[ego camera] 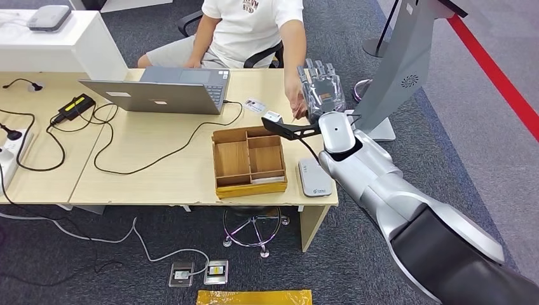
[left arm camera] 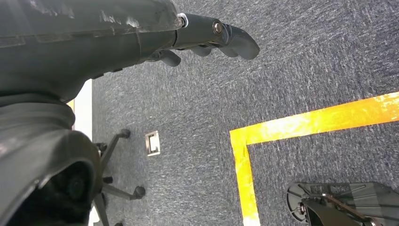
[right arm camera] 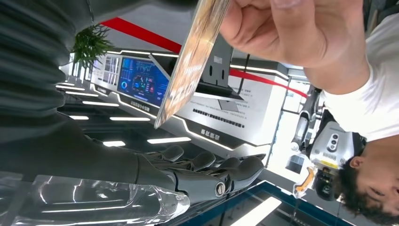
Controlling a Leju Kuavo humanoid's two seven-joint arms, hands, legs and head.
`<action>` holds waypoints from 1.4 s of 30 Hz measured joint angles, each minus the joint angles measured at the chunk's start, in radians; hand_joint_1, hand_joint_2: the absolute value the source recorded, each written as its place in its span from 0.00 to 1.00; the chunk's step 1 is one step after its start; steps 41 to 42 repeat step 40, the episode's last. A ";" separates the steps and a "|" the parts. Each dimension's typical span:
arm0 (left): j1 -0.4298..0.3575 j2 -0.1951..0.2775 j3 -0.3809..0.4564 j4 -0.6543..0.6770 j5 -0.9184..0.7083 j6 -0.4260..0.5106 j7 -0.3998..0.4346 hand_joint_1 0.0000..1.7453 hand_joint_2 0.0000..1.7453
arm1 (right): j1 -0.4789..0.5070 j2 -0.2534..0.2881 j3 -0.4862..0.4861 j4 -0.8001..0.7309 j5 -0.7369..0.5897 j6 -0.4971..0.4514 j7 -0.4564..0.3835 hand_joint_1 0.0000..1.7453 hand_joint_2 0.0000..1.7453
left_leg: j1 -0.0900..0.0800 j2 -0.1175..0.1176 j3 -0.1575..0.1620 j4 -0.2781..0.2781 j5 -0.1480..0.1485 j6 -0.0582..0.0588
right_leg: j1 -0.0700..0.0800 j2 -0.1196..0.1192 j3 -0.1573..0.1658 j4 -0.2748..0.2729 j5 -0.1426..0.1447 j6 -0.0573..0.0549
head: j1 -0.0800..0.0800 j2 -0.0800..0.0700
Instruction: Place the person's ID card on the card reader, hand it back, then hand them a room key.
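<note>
The right hand (ego camera: pixel 323 86) is raised over the far right corner of the tabletop (ego camera: pixel 159 175), fingers spread and upright, palm toward the person, holding nothing. The person's hand (ego camera: pixel 295 105) sits just beside it at about 8 o'clock in the head view, and it is this hand that pinches the ID card (right arm camera: pixel 195 56).

In the right wrist view the card shows nearly edge-on. Its long axis runs from the person's grip toward the robot's fingers (right arm camera: pixel 211 169), crossing their line steeply. Its free end is near them but apart, with a clear gap between card and palm. So the card lies on the palm side of the right hand, not yet within its grasp. My judgement is that the coming move turns on closing that gap and pinching the free end, with the thumb coming onto one flat face.

The reader (ego camera: pixel 314 178) lies on the tabletop at 6 o'clock from the right hand, near the front edge, just at 3 o'clock of the tray (ego camera: pixel 248 159).

The left hand (left arm camera: pixel 216 40) hangs over the floor, fingers loosely extended and holding nothing. The right is plainly the nearer hand
</note>
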 joint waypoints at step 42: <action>0.013 -0.003 -0.005 0.000 0.031 0.056 -0.004 0.00 0.00 | 0.148 -0.613 -0.207 -0.194 0.240 -0.177 0.161 0.00 1.00 | 0.000 -0.002 0.000 0.003 -0.002 0.002 | -0.001 -0.002 0.001 -0.002 0.000 0.001 | 0.000 0.000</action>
